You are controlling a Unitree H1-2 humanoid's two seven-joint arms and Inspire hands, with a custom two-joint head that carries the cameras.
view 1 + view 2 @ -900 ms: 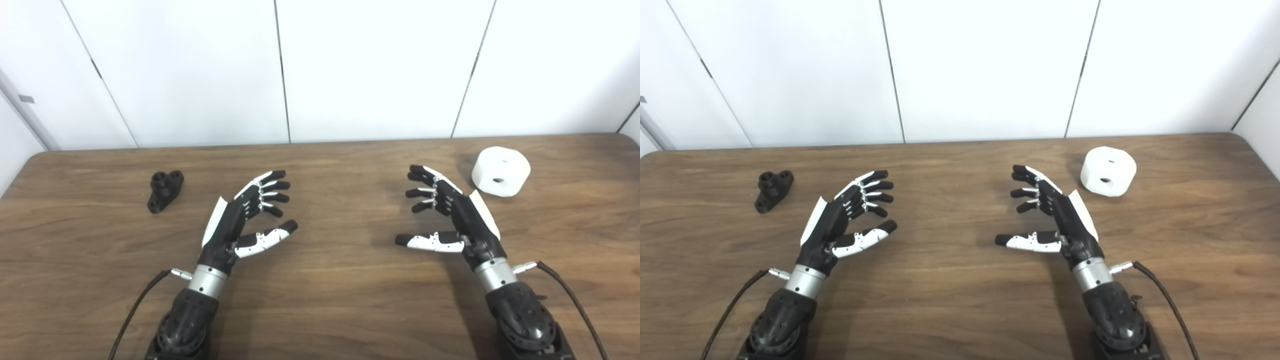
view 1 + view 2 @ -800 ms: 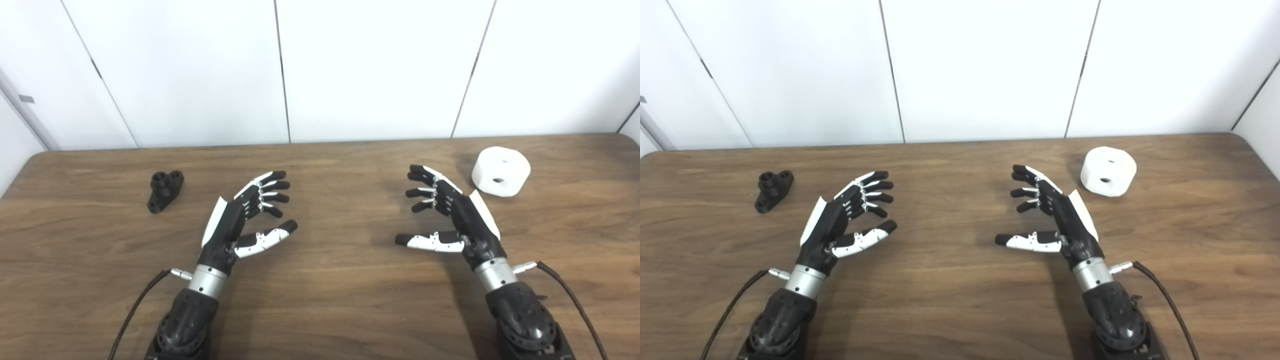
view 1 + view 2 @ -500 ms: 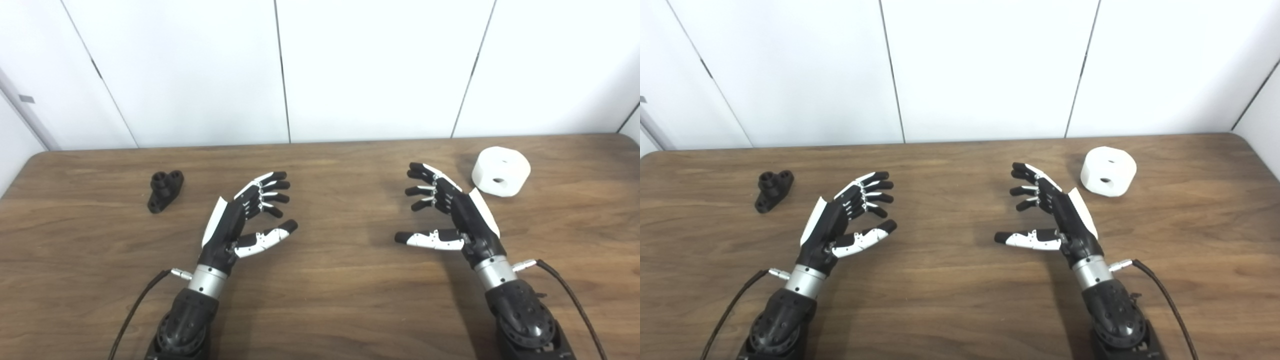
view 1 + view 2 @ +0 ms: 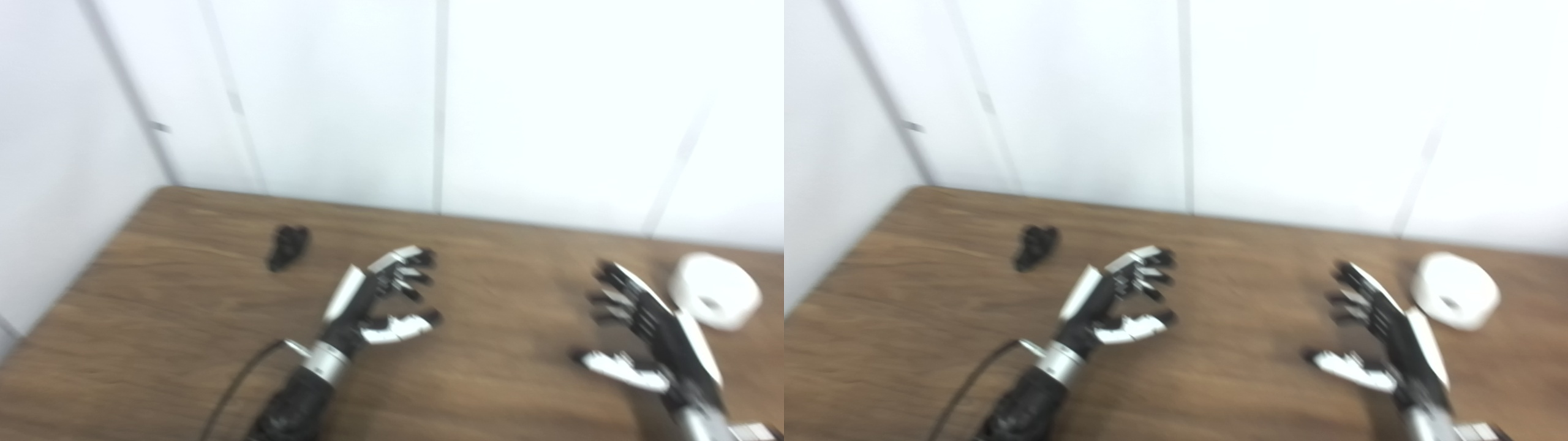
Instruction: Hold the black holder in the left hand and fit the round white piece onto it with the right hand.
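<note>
Both the left hand (image 4: 380, 300) and the right hand (image 4: 649, 343) are wide and empty, so I think the small black plastic holder (image 4: 286, 245) is light and stiff, best pinched by its sides, and the thick round white plastic piece (image 4: 714, 291) smooth, best taken around its rim.

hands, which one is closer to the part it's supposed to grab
The right hand: the round white piece lies just beyond its back. The left hand is open too, but a wider stretch of bare table separates it from the black holder.

On the table (image 4: 184, 343), the holder (image 4: 288, 246) lies beyond the left hand (image 4: 373, 300) and to its left, apart from it. The round piece (image 4: 713, 291) lies just right of the right hand (image 4: 643, 334), by its back, not touching. Both hands sit between the two parts, well apart, palms facing each other.
</note>
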